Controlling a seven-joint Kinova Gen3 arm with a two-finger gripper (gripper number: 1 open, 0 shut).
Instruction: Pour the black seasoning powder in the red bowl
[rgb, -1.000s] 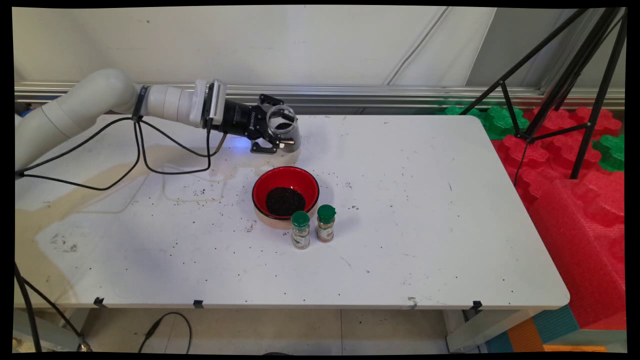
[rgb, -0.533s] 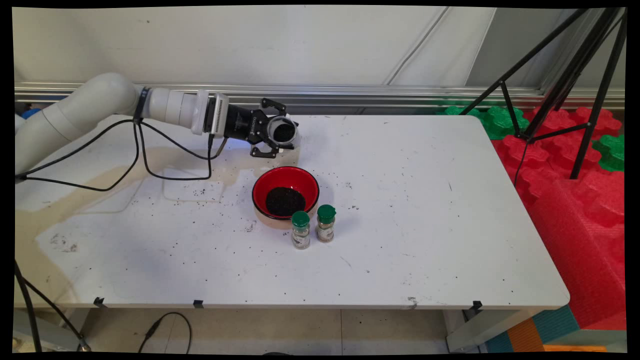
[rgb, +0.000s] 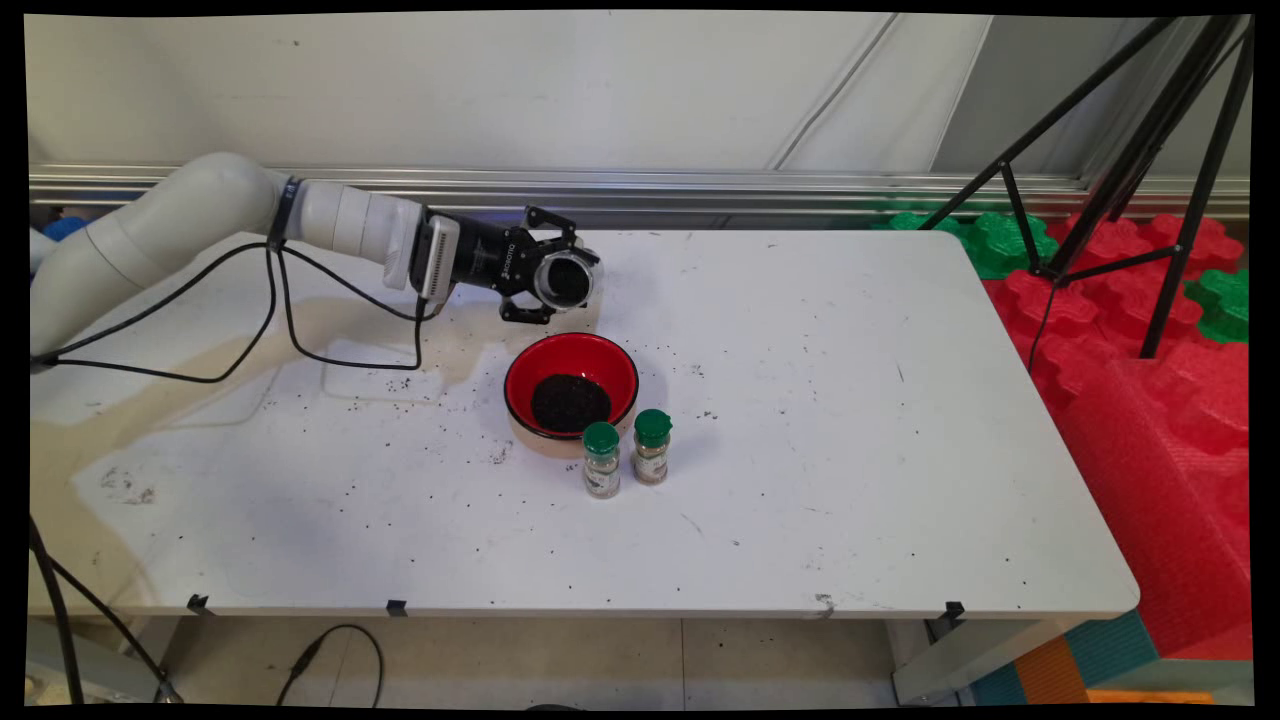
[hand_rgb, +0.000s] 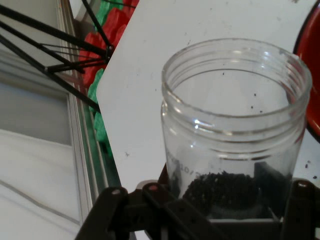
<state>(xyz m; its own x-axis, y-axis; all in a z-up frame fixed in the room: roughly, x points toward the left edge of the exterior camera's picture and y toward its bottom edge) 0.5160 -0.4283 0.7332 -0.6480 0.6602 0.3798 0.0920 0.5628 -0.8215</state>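
Note:
My gripper (rgb: 556, 283) is shut on a clear open jar (rgb: 567, 279) and holds it tilted, mouth facing up and toward the table's near side, just behind a red bowl (rgb: 606, 352). In the hand view the jar (hand_rgb: 235, 125) stands in the right half of the frame, with a small heap of dark grains (hand_rgb: 220, 190) at its bottom between the black fingers (hand_rgb: 114, 212). More dark grains (rgb: 570, 402) lie in the bowl. Its red rim (hand_rgb: 309, 85) shows at the right edge of the hand view. Two green-capped spice bottles (rgb: 601, 460) (rgb: 651, 447) stand side by side in front of the bowl.
Loose dark grains are scattered over the white table (rgb: 850, 420), and the arm's beige shadow (rgb: 150, 400) spreads on its left. Black cables (rgb: 280, 320) hang from the arm. A black tripod (rgb: 1150, 150) and red and green foam blocks (rgb: 1150, 400) stand off the right edge.
The gripper has dropped slightly toward the bowl and tipped the jar's mouth further toward the near side.

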